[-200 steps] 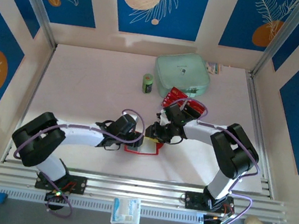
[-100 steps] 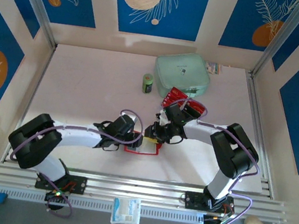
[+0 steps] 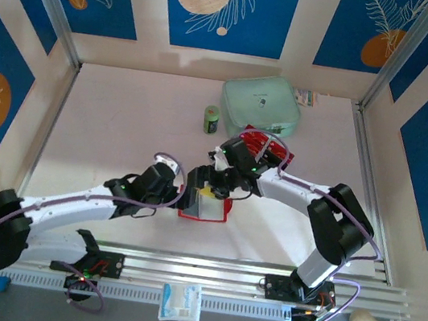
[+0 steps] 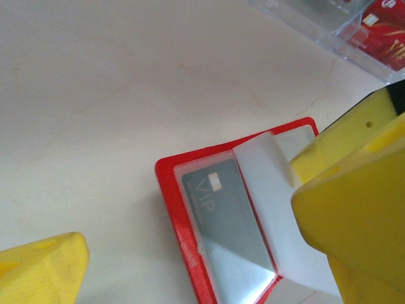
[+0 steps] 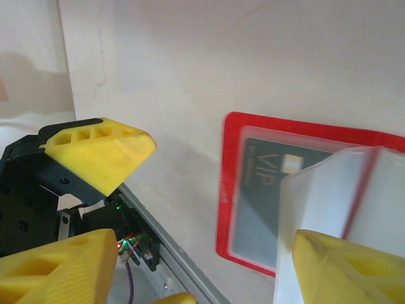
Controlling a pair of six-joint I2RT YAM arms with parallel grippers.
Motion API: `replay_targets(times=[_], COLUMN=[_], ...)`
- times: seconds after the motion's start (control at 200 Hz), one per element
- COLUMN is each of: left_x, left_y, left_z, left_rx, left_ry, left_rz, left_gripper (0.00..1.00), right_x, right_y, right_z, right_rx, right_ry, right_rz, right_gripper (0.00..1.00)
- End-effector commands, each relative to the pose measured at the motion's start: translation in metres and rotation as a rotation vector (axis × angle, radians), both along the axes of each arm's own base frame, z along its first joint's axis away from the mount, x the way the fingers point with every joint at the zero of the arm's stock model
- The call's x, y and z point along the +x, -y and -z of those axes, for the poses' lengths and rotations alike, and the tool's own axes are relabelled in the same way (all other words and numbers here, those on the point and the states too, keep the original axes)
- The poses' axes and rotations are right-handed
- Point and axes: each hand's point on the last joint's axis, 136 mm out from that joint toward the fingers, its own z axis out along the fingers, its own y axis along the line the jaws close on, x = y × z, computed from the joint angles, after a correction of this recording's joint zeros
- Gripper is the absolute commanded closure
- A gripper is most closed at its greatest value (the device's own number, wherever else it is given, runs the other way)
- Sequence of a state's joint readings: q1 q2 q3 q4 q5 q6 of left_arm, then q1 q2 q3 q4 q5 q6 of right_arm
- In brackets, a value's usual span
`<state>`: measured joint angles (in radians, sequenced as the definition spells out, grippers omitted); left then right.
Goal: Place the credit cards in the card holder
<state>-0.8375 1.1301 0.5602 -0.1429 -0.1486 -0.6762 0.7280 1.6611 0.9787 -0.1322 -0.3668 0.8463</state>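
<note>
Left wrist: holder (open) between fingers

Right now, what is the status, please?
Left gripper open, right gripper open. Red fold-over card holder open, dark grey VIP card in its pocket. Pale inner flap stands lifted.

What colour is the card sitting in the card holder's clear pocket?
The card is dark grey with pale VIP lettering; the left wrist view shows it best.

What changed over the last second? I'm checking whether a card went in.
The left arm drew back left and its gripper rose; the right gripper slid left over the card holder. It and the left gripper opened wide. A dark card lies in the holder's pocket. Holder and pouch stayed put.
</note>
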Motion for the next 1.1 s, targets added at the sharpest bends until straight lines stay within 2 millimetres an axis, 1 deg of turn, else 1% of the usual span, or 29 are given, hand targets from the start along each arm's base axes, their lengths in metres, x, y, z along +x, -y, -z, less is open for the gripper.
replay_targets(times=[0.0, 0.09, 0.2, 0.35, 0.43, 0.545, 0.685, 0.885, 0.98, 1.045, 1.095], left_x=[-0.006, -0.008, -0.011, -0.014, -0.015, -0.015, -0.013, 0.000, 0.009, 0.016, 0.019], left_y=[-0.026, -0.033, -0.038, -0.040, -0.041, -0.040, -0.035, -0.013, 0.000, 0.009, 0.012], left_z=[0.006, 0.002, 0.003, 0.006, 0.009, 0.013, 0.017, 0.012, 0.009, 0.008, 0.012], left_rx=[0.051, 0.045, 0.047, 0.046, 0.049, 0.054, 0.057, 0.036, 0.031, 0.037, 0.049], left_ry=[-0.005, 0.007, 0.002, -0.005, -0.010, -0.017, -0.026, -0.023, -0.018, -0.016, -0.024], left_rz=[-0.058, -0.073, -0.078, -0.079, -0.079, -0.069, -0.057, -0.021, 0.000, 0.015, 0.023], left_gripper=[0.02, 0.01, 0.01, 0.01, 0.01, 0.01, 0.00, 0.00, 0.00, 0.00, 0.00], right_x=[-0.004, -0.005, -0.006, -0.006, -0.006, -0.002, 0.009, 0.028, 0.036, 0.040, 0.045], right_y=[-0.013, -0.024, -0.037, -0.045, -0.046, -0.046, -0.037, -0.019, -0.006, 0.008, 0.022], right_z=[0.004, 0.014, 0.026, 0.040, 0.040, 0.026, 0.004, -0.021, -0.029, -0.033, -0.036], right_rx=[-0.021, -0.033, -0.035, -0.044, -0.032, -0.013, 0.012, 0.050, 0.048, 0.024, -0.013], right_ry=[-0.034, -0.053, -0.077, -0.106, -0.113, -0.092, -0.054, -0.016, 0.006, 0.028, 0.056], right_rz=[-0.017, -0.031, -0.044, -0.047, -0.047, -0.045, -0.019, 0.038, 0.060, 0.080, 0.093], right_gripper=[0.25, 0.25, 0.25, 0.25, 0.25, 0.25, 0.26, 0.26, 0.26, 0.26, 0.27])
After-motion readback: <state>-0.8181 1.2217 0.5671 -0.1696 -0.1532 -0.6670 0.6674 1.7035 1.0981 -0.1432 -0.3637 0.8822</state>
